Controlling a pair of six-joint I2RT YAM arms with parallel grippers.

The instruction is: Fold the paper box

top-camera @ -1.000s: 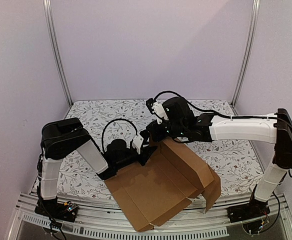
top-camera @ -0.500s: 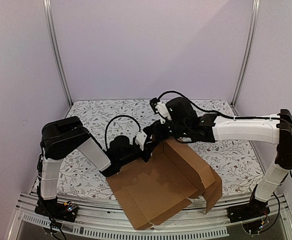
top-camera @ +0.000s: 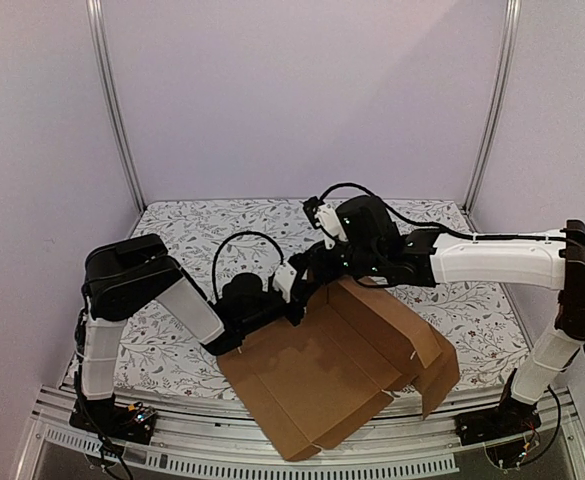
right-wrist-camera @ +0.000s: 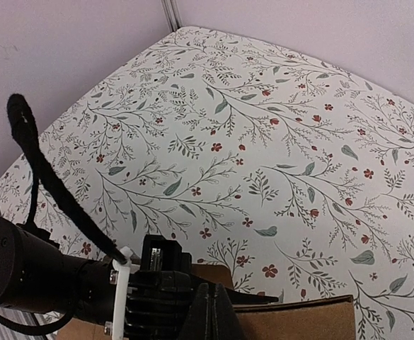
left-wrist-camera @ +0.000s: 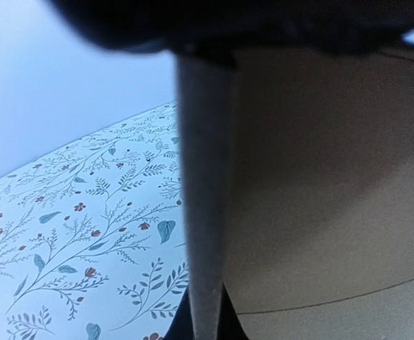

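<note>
Lilac walls all round, and a flowered tabletop (top-camera: 202, 230) below, with the paper box (top-camera: 312, 385) down by the near edge, from the middle across to the right. It's a brown sheet, partly formed and lying askew: one corner pokes over the near edge, the opposite corner points at the middle of the tabletop, and the far-right side panels are lifted. All the action is at that far corner. The left hand (top-camera: 297, 300) reaches in from the left and is clenched. Its wrist view shows a flap edge running straight up into the jaws, so I read that as a pinch on the cardboard. The right hand (top-camera: 317, 272) comes from the right, fingers pressed together to a point just above the flap's top edge, and I see nothing held in them. Both hands sit at that corner with the sheet spreading away toward the near edge, so the left looks set to hold while the right pushes the flap.
</note>
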